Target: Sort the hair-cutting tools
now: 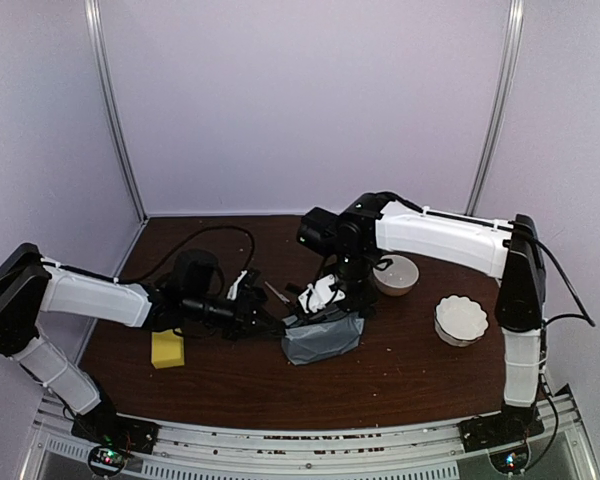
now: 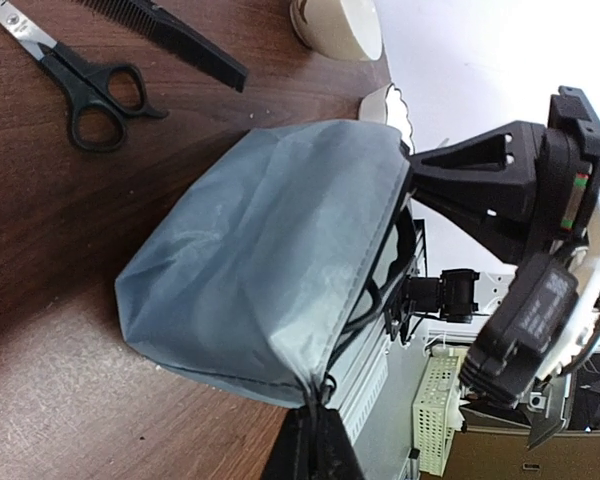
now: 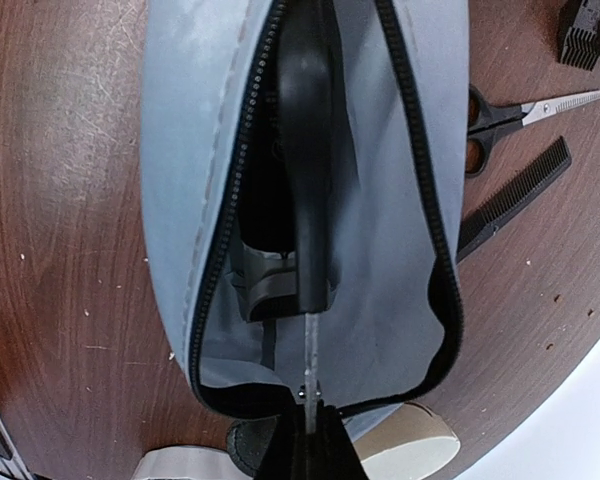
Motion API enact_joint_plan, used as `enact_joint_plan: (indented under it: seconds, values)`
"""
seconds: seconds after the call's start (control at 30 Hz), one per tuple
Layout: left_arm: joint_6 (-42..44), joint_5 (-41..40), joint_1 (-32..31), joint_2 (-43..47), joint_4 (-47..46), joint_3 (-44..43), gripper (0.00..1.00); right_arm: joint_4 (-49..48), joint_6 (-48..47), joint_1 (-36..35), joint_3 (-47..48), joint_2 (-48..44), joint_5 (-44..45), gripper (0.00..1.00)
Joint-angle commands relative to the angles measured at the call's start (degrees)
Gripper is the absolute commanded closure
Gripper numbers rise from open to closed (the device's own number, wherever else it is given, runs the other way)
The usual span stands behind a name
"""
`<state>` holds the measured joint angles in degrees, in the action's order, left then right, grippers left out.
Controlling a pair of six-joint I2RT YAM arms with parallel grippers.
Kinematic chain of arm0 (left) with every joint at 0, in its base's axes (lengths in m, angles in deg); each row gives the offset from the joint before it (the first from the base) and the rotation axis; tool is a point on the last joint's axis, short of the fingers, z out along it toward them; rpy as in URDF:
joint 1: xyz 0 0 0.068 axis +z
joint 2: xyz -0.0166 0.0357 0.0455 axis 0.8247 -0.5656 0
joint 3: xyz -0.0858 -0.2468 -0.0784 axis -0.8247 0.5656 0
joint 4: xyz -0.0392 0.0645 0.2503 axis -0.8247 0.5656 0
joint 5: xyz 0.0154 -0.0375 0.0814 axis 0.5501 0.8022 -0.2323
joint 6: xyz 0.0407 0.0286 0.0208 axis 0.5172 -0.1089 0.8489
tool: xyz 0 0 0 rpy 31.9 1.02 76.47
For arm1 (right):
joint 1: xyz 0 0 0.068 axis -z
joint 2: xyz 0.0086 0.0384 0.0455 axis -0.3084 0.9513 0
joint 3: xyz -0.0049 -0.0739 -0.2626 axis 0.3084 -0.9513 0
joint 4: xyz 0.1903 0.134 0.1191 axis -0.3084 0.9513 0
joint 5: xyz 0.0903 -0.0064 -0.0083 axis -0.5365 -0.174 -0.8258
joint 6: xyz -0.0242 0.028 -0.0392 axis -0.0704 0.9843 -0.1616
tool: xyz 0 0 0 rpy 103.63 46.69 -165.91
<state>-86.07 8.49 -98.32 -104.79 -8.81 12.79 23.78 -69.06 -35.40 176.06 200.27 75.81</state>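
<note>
From above, the grey pouch (image 1: 323, 340) lies on the dark table (image 1: 400, 380) between both arms. The left tool (image 1: 272, 322) meets its left end and the right tool (image 1: 325, 300) hangs over its top. White bowls (image 1: 460, 302) sit to the right and a yellow sponge (image 1: 167, 349) to the left.

At the left wrist, the left tool (image 2: 315, 415) is clenched on the pouch's end seam. The loose scissors (image 2: 90, 85) and the comb (image 2: 175, 35) lie on the table beyond.

At the right wrist, the right tool (image 3: 308, 410) grips the steel blades of the held scissors (image 3: 305, 150). Their handles point down inside the unzipped pouch, beside the clipper (image 3: 265, 280). The attachment (image 3: 585, 30) lies outside on the table.
</note>
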Motion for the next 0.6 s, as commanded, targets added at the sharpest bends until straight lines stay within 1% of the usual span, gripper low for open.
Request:
enact_joint_plan:
  seconds: [0.0, 0.2, 0.4, 0.47, 0.57]
  values:
    - [2.31, -0.73, -0.22, 1.14, 0.62, -1.97, 1.00, 0.03, 0.69, -1.42, 1.22, 0.92, -0.35, 1.00]
    - [2.65, -1.04, -0.22, 1.24, 1.11, -1.98, 1.00, 0.15, 2.68, -2.49, 4.35, 3.65, -2.36, 1.00]
    - [3.29, -1.42, -0.21, 1.22, 1.98, -1.58, 1.00, -1.50, 3.51, -2.91, 4.27, 5.38, -2.52, 0.99]
    - [3.58, -1.40, -0.21, 1.31, 2.29, -1.58, 1.00, -2.24, 3.79, -2.89, 3.73, 5.50, -2.28, 0.93]
    - [4.28, -1.81, -0.20, 1.58, 3.37, -1.67, 1.00, -4.30, 4.90, -2.72, 2.50, 4.43, -1.28, 0.79]
